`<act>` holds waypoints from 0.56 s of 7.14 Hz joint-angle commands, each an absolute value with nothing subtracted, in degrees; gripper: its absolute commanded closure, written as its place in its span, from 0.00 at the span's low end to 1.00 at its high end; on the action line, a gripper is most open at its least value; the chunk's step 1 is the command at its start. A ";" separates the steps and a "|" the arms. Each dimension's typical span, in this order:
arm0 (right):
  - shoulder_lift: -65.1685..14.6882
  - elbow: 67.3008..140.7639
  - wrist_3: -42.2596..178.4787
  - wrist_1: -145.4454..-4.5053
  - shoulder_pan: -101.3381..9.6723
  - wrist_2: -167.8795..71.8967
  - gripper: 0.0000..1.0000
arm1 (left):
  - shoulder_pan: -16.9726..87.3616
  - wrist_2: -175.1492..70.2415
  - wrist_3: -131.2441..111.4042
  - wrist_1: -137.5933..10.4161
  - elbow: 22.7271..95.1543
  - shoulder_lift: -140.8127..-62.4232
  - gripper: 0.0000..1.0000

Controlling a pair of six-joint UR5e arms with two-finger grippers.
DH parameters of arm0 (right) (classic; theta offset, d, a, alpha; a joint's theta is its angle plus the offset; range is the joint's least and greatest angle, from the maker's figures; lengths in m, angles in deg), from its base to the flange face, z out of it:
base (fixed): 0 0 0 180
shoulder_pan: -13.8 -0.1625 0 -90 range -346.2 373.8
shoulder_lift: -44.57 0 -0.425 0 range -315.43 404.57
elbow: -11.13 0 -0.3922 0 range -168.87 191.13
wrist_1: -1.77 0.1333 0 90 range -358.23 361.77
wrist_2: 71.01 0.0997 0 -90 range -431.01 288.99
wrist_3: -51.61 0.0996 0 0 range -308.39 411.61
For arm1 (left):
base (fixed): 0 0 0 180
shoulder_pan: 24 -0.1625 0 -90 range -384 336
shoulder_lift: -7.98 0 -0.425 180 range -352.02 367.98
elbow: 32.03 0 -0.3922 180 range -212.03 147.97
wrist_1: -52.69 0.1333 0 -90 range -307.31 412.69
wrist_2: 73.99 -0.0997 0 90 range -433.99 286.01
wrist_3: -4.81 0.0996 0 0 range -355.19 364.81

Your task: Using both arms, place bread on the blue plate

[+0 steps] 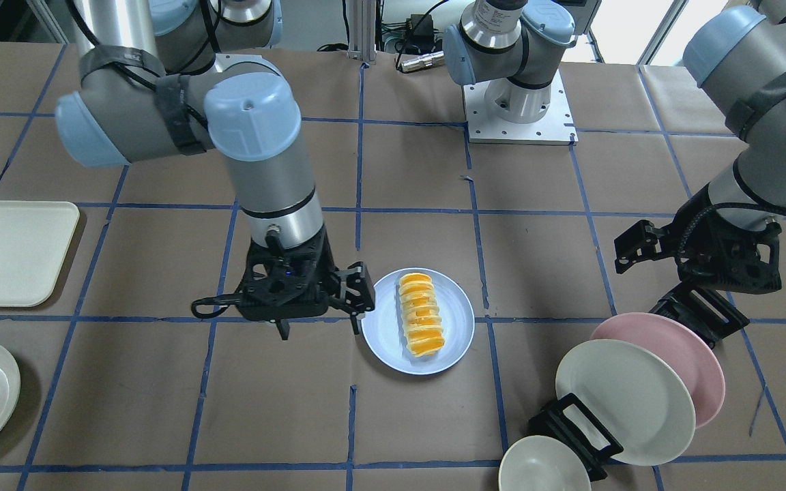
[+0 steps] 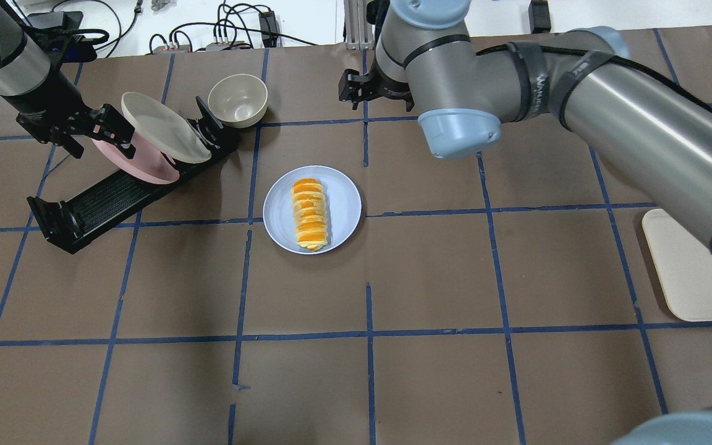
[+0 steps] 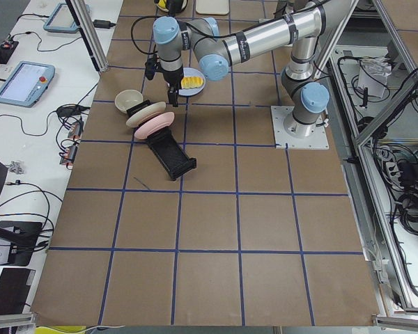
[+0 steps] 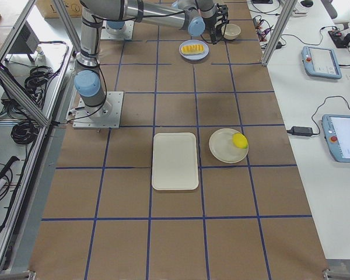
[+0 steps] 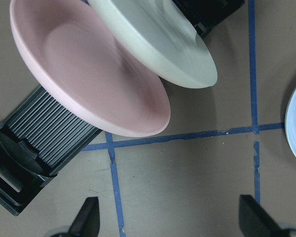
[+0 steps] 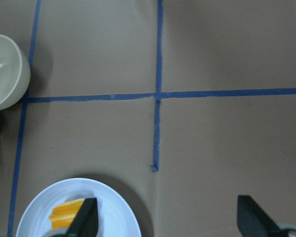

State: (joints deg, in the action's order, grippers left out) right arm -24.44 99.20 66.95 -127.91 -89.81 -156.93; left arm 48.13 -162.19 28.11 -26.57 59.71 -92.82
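Brown paper, ruled into squares by blue tape, is covering the bench [image 2: 455,278]. Near its middle the blue plate [image 2: 343,204] is sitting flat, and the bread [image 2: 310,214] is lying on it, running from 12 to 6 o'clock in the overhead view and sitting slightly toward the plate's 9 o'clock side. Nothing is touching the loaf.

At about 1 o'clock from the plate the right tool [image 1: 319,330] is hanging above the bench, pointing down. Its two fingers [image 6: 86,217] are standing wide apart and gripping nothing, and bare paper and part of the blue plate are showing between them.

At 10 o'clock from the plate a black rack [image 2: 109,198] is lying slantwise, holding a pink plate [image 2: 146,164] and a cream plate [image 2: 164,127], both tilted. A cream bowl [image 2: 238,99] is standing just beside the rack's far end. The left tool [image 5: 171,217] is hovering by the pink plate, its fingers spread wide and empty.

Toward 3 o'clock, well apart from the blue plate, a cream tray [image 2: 690,278] is lying flat. Beside it, a round cream dish [image 4: 221,149] is carrying a small yellow fruit [image 4: 240,140].
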 commanded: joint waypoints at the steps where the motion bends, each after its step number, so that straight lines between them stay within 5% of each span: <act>1: -28.54 101.29 57.83 -123.30 -81.95 -152.88 0.00 | 48.24 -162.23 28.36 -26.50 59.64 -91.87 0.00; 4: -41.15 105.50 42.03 -107.50 -74.89 -153.10 0.00 | 48.42 -162.14 28.36 -26.50 59.64 -91.87 0.00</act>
State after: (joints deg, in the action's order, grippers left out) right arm -34.65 103.47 45.44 -117.49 -77.05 -153.12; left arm 48.36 -162.17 28.26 -26.50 59.73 -92.14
